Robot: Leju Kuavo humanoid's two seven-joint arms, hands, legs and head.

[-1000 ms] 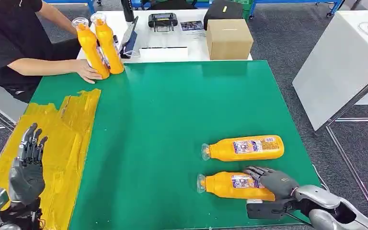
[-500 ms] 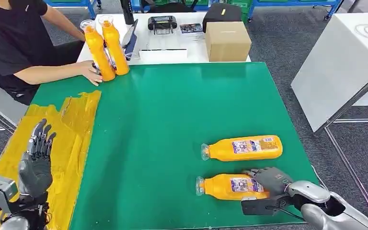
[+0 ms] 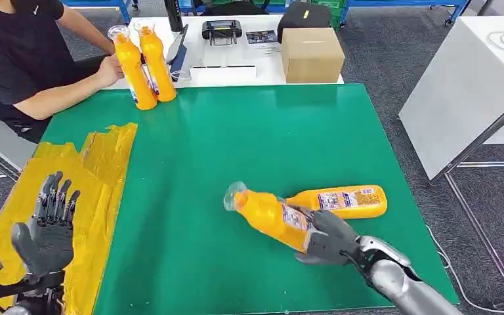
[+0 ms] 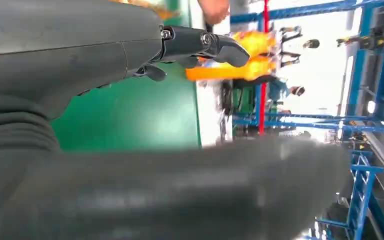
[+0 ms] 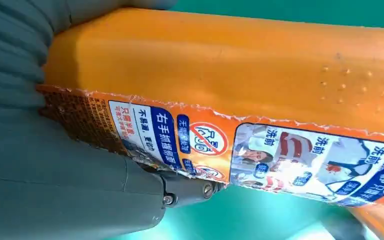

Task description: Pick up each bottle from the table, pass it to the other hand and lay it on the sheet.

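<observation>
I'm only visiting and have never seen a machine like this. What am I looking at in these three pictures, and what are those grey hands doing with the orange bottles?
It is a humanoid robot with two arms. The wide picture comes from a camera high on its body, looking down at a green table. The other two come from cameras at its wrists, so they look turned and very close.

The right hand grips an orange bottle, lifted and tilted, cap end toward the table's middle; the close-up shows that bottle's label. A second bottle lies on the table behind it. The left hand is open, holding nothing, above the yellow sheet. At the far corner a person's hand is beside two standing bottles.
</observation>
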